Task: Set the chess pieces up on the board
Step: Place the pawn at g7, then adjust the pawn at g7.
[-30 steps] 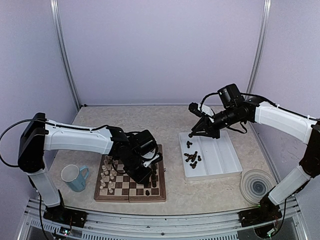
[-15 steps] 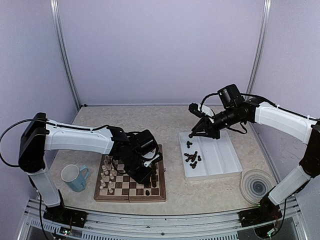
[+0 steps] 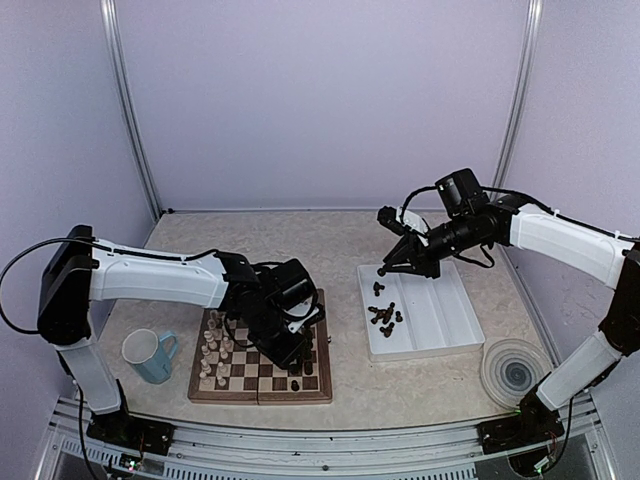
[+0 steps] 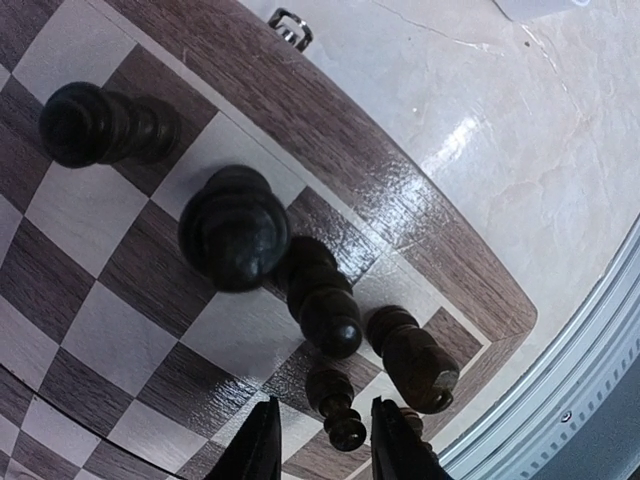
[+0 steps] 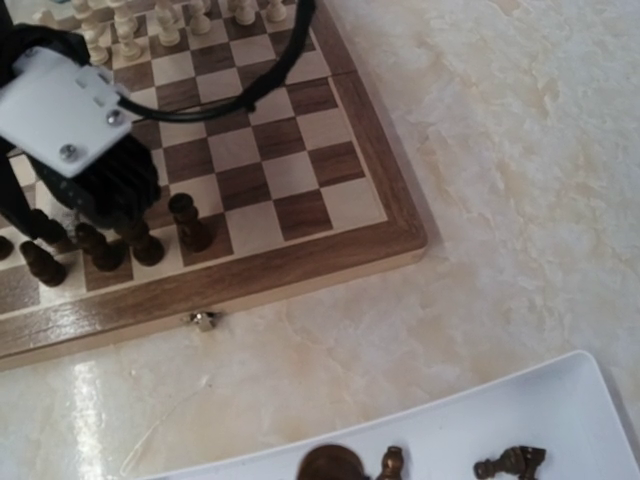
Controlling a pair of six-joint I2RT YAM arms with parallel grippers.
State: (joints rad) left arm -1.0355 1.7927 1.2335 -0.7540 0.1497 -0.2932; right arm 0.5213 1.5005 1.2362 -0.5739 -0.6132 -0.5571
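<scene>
the jaws of the left gripper (image 4: 328, 440) are newly parted around a dark pawn (image 4: 337, 408) stood on the board (image 4: 330, 130), so it is judged placed; the grip of the right gripper (image 3: 385, 266) cannot be told.

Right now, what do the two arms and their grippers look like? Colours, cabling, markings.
The left arm and right arm both have smooth white link shells with black joints and wrist housings. The left gripper has slim black fingers and a white screwed block on its body; the right gripper is black and tapered. Loose black cables trail from each arm. No legible markings.
</scene>
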